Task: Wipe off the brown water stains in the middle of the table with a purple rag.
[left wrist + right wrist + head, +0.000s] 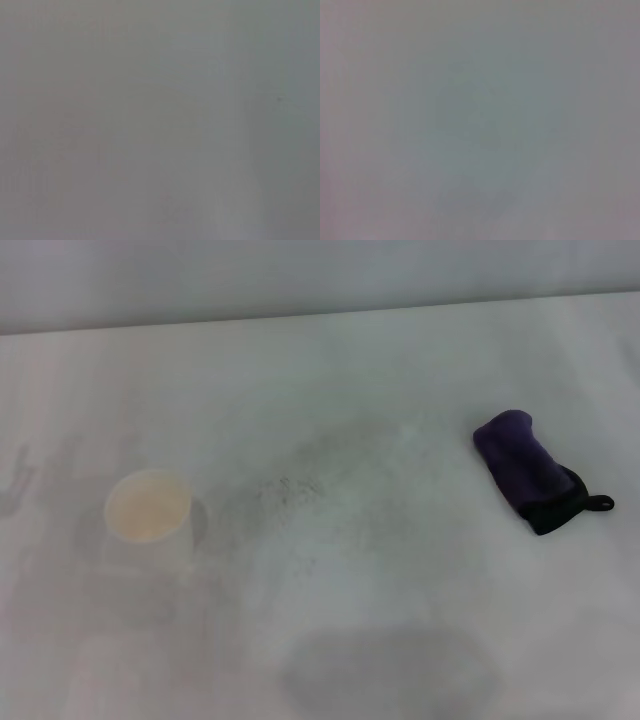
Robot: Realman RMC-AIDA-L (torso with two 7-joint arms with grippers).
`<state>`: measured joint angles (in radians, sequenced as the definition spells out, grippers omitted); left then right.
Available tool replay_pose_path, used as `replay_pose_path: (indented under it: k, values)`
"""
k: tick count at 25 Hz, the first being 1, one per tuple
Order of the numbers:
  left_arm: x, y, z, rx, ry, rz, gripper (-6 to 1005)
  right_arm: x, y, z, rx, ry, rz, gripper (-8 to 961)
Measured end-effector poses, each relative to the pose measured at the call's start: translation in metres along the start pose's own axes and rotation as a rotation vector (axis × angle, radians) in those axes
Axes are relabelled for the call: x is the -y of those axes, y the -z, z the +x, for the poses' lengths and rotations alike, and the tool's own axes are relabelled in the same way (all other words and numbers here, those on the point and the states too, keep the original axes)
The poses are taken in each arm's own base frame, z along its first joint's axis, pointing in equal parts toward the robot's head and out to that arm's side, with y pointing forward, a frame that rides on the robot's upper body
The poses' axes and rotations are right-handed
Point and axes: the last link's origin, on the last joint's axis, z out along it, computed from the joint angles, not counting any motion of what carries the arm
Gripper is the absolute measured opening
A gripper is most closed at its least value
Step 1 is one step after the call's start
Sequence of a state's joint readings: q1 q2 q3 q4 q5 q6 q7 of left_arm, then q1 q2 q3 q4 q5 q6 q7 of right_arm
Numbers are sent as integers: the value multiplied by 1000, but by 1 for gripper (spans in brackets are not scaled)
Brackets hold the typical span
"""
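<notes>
The purple rag is seen on the right side of the table, lying as a folded roll. Its long axis is set on a diagonal: the purple end is turned toward the far edge and the middle of the table, while the black-edged end is turned toward the near right. A small black loop is found at that black end, pointing outward to the right and lying flat on the surface.

A white paper cup is placed upright on the left side, well apart from the rag, with its open mouth facing up and a pale tan tint seen inside. Between cup and rag, faint grey speckles are spread across the middle of the table. A brown blot cannot be made out among them with any certainty. A soft grey shadow is cast on the near edge of the tabletop.

All of this is given by the head view alone. In the left wrist view and the right wrist view only a flat, featureless grey field is shown, with no object that can be identified. Neither gripper is shown in any view, but the left one is open and the right one is part open.
</notes>
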<state>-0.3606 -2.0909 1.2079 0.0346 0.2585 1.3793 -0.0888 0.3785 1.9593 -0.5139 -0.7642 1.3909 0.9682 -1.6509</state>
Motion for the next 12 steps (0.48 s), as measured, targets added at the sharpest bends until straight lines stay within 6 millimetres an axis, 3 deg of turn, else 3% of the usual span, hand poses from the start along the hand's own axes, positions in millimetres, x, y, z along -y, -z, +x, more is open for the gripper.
replay_pose_path:
  k: [5, 12]
  values:
    - [-4, 1, -4, 23, 10, -5, 851, 12, 16, 31, 155, 54, 130, 545]
    - [-9, -4, -8, 61, 11, -26, 850, -15, 18, 63, 277, 195, 230, 545]
